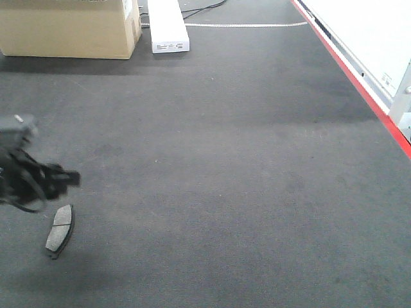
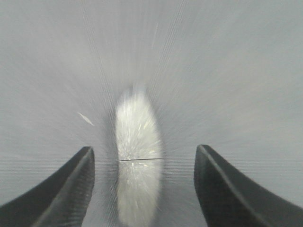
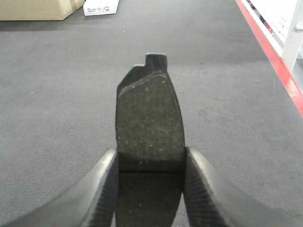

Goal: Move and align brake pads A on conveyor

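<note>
One brake pad (image 3: 149, 109), long axis ahead, sits clamped in my right gripper (image 3: 150, 151); my left gripper (image 2: 144, 149) gapes over a second pad (image 2: 137, 123).

Nothing readable tbh. White box (image 1: 168, 25) at conveyor (image 1: 225, 160) far edge had printed label (image 1: 170, 46), way too blurry. Small sticker (image 1: 385, 78) on white panel (image 1: 359, 32) past right edge, illegible too.
</note>
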### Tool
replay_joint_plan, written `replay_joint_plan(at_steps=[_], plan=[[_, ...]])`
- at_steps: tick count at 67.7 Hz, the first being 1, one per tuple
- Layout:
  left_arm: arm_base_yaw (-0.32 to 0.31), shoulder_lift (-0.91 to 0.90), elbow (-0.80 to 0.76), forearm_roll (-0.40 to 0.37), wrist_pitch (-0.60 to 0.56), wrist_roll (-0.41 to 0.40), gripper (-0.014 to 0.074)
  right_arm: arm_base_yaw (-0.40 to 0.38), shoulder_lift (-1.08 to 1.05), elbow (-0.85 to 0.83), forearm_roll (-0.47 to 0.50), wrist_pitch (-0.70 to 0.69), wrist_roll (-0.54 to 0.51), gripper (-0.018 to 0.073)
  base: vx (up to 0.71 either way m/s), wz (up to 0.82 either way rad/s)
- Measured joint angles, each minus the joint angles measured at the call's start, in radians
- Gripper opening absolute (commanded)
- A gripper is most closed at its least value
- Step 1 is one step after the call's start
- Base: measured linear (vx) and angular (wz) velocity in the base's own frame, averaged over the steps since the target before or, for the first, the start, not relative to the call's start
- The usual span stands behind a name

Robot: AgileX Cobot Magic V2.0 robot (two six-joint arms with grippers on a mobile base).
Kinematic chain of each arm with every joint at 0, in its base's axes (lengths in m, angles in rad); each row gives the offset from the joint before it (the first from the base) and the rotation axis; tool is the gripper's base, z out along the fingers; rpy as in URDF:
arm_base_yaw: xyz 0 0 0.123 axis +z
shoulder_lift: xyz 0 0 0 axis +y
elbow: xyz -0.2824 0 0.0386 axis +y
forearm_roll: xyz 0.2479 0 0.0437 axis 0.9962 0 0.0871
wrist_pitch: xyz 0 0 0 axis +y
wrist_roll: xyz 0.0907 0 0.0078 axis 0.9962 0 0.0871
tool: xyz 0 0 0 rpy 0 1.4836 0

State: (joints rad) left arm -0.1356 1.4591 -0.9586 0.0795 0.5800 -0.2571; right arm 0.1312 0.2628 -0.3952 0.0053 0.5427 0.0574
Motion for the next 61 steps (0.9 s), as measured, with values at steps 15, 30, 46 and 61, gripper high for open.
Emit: replay_joint_plan(at_steps=[15, 30, 46, 61], plan=[[0.000, -0.301, 0.098, 0.000, 0.017, 0.009, 0.0451, 0.000, 0.000, 0.000, 0.000, 0.000, 0.000, -0.0007, 0.00, 0.00], [0.000, -0.622, 0.286, 0.000, 0.002, 0.018, 0.0451, 0.000, 0.000, 0.000, 0.000, 0.000, 0.000, -0.0007, 0.00, 0.00], [0.000, -0.957, 0.446, 0.000, -0.006, 0.037, 0.0451, 0.000, 0.000, 0.000, 0.000, 0.000, 0.000, -0.0007, 0.00, 0.00], [0.000, -1.186, 0.542, 0.000, 0.012, 0.038, 0.0451, 0.000, 0.000, 0.000, 0.000, 0.000, 0.000, -0.0007, 0.00, 0.00]])
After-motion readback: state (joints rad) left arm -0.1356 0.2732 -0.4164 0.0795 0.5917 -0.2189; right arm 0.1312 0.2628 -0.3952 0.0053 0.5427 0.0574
